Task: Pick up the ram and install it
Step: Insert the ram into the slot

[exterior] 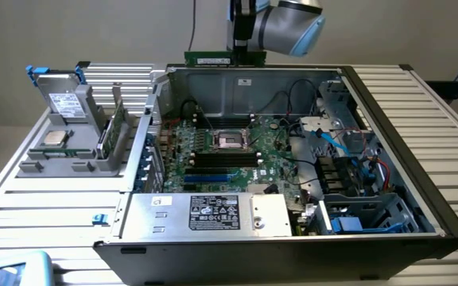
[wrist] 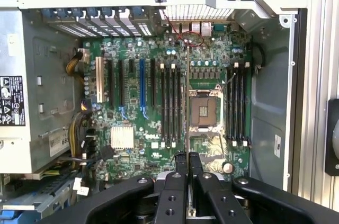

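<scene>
Exterior view's left: gray holder (exterior: 54,165) carrying a hard drive (exterior: 64,102), a processor chip (exterior: 52,138) and a wider green card (exterior: 118,128).
Centre, far side: the ram (exterior: 207,60), level, in the air above the far wall of the open computer case (exterior: 249,89).
Gripper (exterior: 247,58): jaws clamped on the ram a little right of its middle.

On the table (exterior: 46,208), open computer case (exterior: 424,196). Inside it, motherboard (exterior: 213,170) on the floor, processor socket (exterior: 231,139) at its middle, power supply (exterior: 205,213) along the near wall, drive cage (exterior: 372,217) at the exterior view's right. Beside the case, at the exterior view's left, rack (exterior: 62,162) bearing processor chip (exterior: 53,138), with hard drive (exterior: 64,102) farther back. Above the far wall, hand (exterior: 243,58) clamped on ram (exterior: 207,59).
</scene>
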Action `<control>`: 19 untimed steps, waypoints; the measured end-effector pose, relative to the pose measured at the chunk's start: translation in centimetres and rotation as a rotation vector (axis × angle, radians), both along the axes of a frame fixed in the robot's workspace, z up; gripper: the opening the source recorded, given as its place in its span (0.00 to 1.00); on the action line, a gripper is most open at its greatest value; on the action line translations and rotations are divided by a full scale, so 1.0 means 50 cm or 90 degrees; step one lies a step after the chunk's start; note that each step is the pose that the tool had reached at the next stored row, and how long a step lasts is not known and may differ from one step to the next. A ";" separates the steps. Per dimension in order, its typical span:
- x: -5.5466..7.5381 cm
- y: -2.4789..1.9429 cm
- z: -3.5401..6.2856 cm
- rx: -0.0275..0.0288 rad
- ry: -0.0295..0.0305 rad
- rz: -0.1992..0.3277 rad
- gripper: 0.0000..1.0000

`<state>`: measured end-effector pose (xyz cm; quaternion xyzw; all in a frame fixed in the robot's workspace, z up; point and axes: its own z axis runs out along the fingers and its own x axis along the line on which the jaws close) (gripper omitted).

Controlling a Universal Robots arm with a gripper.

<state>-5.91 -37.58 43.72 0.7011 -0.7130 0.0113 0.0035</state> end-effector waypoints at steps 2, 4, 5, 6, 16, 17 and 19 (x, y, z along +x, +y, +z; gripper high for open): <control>0.000 0.0001 -0.005 -0.0002 0.0000 0.000 0.13; 0.000 0.0000 -0.011 -0.0001 0.0000 0.000 0.13; 0.000 -0.0001 -0.015 -0.0001 0.0000 0.000 0.13; 0.000 0.0000 -0.018 -0.0001 0.0000 0.000 0.13; 0.000 -0.0001 -0.039 -0.0002 -0.0004 0.000 0.13; 0.000 -0.0001 -0.039 -0.0002 -0.0004 0.000 0.13; 0.000 -0.0001 -0.039 -0.0001 -0.0004 0.000 0.13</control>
